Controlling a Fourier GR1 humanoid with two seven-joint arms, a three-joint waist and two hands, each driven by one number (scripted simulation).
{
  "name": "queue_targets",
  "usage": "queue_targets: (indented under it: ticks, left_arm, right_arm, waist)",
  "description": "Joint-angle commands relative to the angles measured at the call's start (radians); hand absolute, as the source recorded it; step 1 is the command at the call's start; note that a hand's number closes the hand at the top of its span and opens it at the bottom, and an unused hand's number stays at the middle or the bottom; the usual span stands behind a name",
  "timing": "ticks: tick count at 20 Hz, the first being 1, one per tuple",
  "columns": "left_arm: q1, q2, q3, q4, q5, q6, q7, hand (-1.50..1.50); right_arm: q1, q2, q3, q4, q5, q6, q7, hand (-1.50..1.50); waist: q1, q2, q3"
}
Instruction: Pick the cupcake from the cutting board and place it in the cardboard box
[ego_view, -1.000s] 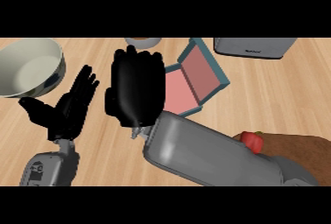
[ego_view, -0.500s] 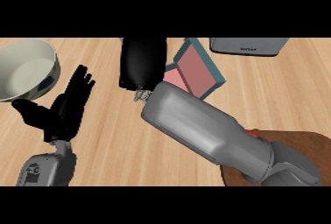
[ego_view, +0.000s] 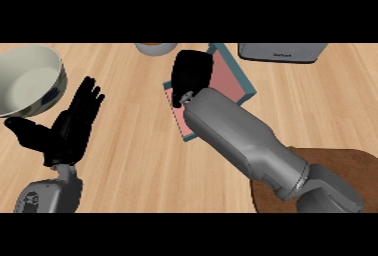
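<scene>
**Right robot hand over the pink box, cupcake out of sight**

The light wooden counter (ego_view: 140, 165) fills the view. The grey right forearm (ego_view: 244, 137) crosses it diagonally from the lower right, over a dark brown round board (ego_view: 347, 170). A flat pink box with a teal rim (ego_view: 225, 75) lies with its long axis running up and slightly left. A cream round bowl (ego_view: 29, 82) sits at the left edge. A grey appliance (ego_view: 282, 52) and a small cup (ego_view: 155, 48) stand at the top edge.

The left robot hand (ego_view: 63, 132) rests open, fingers straight. The right robot hand (ego_view: 192, 72) lies over the box; whether its fingers are curled cannot be told. The cupcake is not visible, so its position and heading cannot be told.
</scene>
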Motion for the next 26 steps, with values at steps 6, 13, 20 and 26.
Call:
queue_targets:
  ticks: [6, 13, 20, 26]
  left_arm:
    - [0.028, -0.007, 0.009, -0.004, -0.008, 0.011, -0.028, 0.0]
    - [0.005, 0.013, 0.012, -0.04, -0.011, 0.017, 0.025, 0.0]
    - [0.054, 0.002, 0.016, -0.038, 0.002, 0.008, -0.006, 0.0]
    - [0.034, 0.011, 0.032, -0.028, -0.002, 0.018, 0.002, 0.0]
  right_arm:
    - [0.016, 0.003, -0.025, 0.106, -0.025, -0.299, -0.154, -1.5]
    - [-0.022, 0.003, -0.11, 0.049, 0.003, -0.646, -0.232, -1.5]
    - [0.044, 0.003, -0.276, -0.15, -0.208, -0.829, -0.301, -1.5]
    - [0.225, 0.003, -0.303, -0.291, -0.361, -0.909, -0.53, -1.5]
  waist:
    - [-0.015, 0.002, 0.002]
    - [-0.024, -0.003, 0.003]
    - [-0.027, -0.007, 0.004]
    - [-0.05, -0.008, 0.003]
